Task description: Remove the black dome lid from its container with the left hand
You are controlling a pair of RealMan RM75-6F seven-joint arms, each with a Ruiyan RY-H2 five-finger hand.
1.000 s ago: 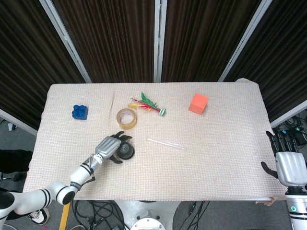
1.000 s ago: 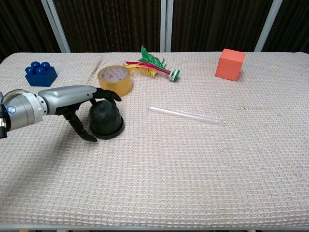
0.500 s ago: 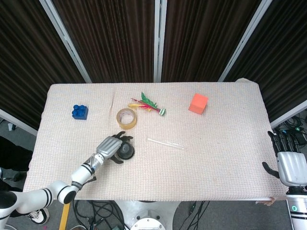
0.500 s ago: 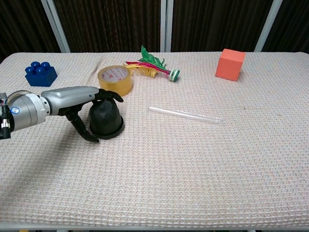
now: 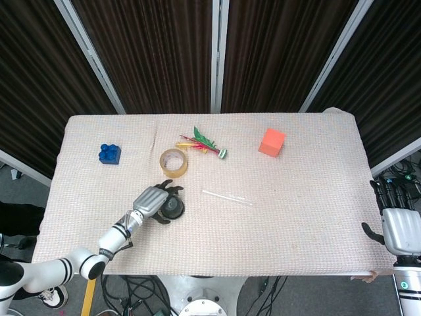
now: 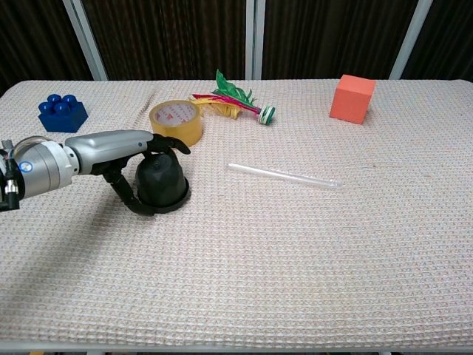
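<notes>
Chest view: nearest the camera, the left hand (image 6: 126,159) is seen reaching in from the left edge of the table (image 6: 295,281), its silver back lying over the black dome lid (image 6: 161,183) and its dark fingers (image 6: 126,194) reaching over the lid's far side, with the thumb at the near side, so that the hand is closing around the lid while it stands upright on the woven cloth. The lid's flared rim is seen resting flat on the cloth; whether a container sits beneath it cannot be told. Just beyond the lid a roll of yellow tape (image 6: 177,122) is set on its side face, close to the fingertips but apart from them. To the right of the lid, well apart, a clear plastic tube (image 6: 284,176) is laid across the middle of the table. Farther back, a blue toy brick (image 6: 62,112) is placed near the left edge, a red, yellow and green feathered toy (image 6: 233,100) is laid beside the tape, and an orange cube (image 6: 352,98) is set toward the far right. In the head view the same closing around the lid (image 5: 173,208) is shown from above, with the left hand (image 5: 150,202) covering its left side. At the lower right corner of that view the right hand (image 5: 398,225) is held off the table's edge, fingers extended upward and apart, with nothing in it.
</notes>
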